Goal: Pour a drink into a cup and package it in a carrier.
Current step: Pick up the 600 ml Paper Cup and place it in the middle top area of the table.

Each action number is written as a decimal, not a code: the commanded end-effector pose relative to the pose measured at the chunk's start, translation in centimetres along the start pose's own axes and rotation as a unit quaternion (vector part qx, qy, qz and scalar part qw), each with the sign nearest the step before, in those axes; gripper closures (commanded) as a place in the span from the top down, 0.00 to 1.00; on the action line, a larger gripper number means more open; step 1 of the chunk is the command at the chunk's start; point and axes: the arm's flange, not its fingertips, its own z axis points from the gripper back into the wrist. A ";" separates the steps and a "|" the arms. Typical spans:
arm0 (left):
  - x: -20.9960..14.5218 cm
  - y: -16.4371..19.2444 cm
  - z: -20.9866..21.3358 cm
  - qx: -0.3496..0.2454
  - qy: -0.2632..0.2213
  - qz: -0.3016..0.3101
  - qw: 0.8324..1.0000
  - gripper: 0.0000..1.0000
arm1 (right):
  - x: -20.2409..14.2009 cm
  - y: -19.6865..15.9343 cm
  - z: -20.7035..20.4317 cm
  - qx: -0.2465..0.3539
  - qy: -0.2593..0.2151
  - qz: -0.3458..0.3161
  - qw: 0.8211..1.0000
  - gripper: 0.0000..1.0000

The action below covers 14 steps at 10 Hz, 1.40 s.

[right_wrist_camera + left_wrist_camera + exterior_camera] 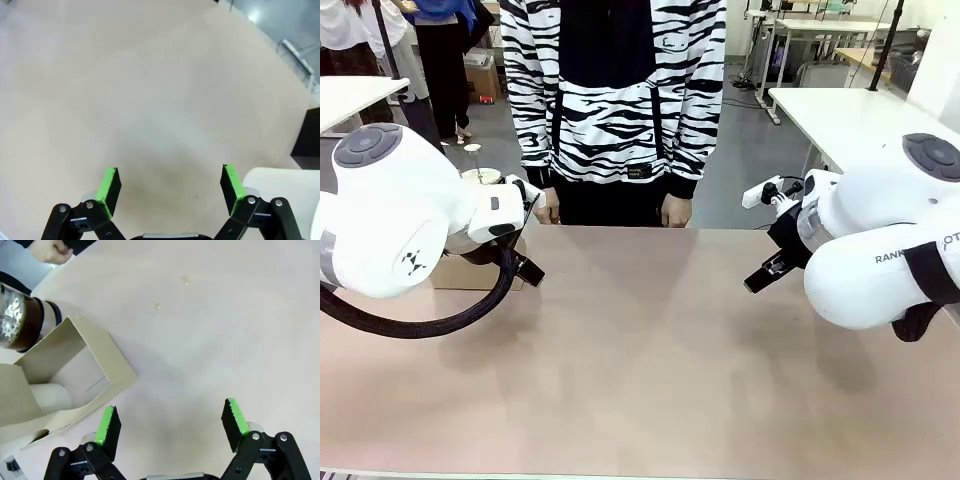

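By left tool (172, 422), carrier (116, 364) mouth-up

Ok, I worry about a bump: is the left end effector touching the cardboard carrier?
Cannot tell. In the left wrist view one finger of the left end effector ends at the edge of the carrier, with no plain gap or contact.

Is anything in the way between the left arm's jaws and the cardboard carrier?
Nothing visible does. The carrier sits on the table close beside the open jaws, with nothing lying between them.
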 end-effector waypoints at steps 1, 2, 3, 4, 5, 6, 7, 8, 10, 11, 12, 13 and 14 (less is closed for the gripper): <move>0.0 0.0 0.0 0.000 0.000 0.000 1.000 1.00 | 0.0 0.0 0.0 0.000 0.000 0.000 1.000 1.00; 0.0 0.0 0.0 0.000 0.000 0.000 1.000 1.00 | 0.0 0.0 0.0 0.000 0.000 0.000 1.000 1.00; 0.0 0.0 0.0 0.000 0.000 0.000 1.000 1.00 | 0.0 0.0 0.0 0.000 0.000 0.000 1.000 1.00; 0.0 0.0 0.0 0.000 0.000 0.000 1.000 1.00 | 0.0 0.0 0.0 0.000 0.000 0.000 1.000 1.00; 0.0 0.0 0.0 0.000 0.000 0.000 1.000 1.00 | 0.0 0.0 0.0 0.000 0.000 0.000 1.000 1.00; 0.0 0.0 0.0 0.000 0.000 0.000 1.000 1.00 | 0.0 0.0 0.0 0.000 0.000 0.000 1.000 1.00; 0.0 0.0 0.0 0.000 0.000 0.000 1.000 1.00 | 0.0 0.0 0.0 0.000 0.000 0.000 1.000 1.00; 0.0 0.0 0.0 0.000 0.000 0.000 1.000 1.00 | 0.0 0.0 0.0 0.000 0.000 0.000 1.000 1.00; 0.0 0.0 0.0 0.000 0.000 0.000 1.000 1.00 | 2.6 -1.4 2.5 0.003 -0.013 0.009 1.000 1.00; 0.0 0.0 0.0 0.000 0.000 0.000 1.000 1.00 | 5.0 -2.8 5.6 0.003 -0.029 0.019 0.999 1.00; 0.0 0.0 0.0 0.000 0.000 0.000 1.000 1.00 | 7.2 -4.4 9.9 -0.001 -0.053 0.016 0.998 1.00; 0.0 0.0 0.0 0.000 0.000 0.000 1.000 1.00 | 8.5 -5.9 13.7 0.003 -0.062 0.026 0.998 1.00; 0.0 0.0 0.0 0.000 0.000 0.000 1.000 1.00 | 8.8 -8.6 16.9 0.033 -0.067 0.046 0.996 1.00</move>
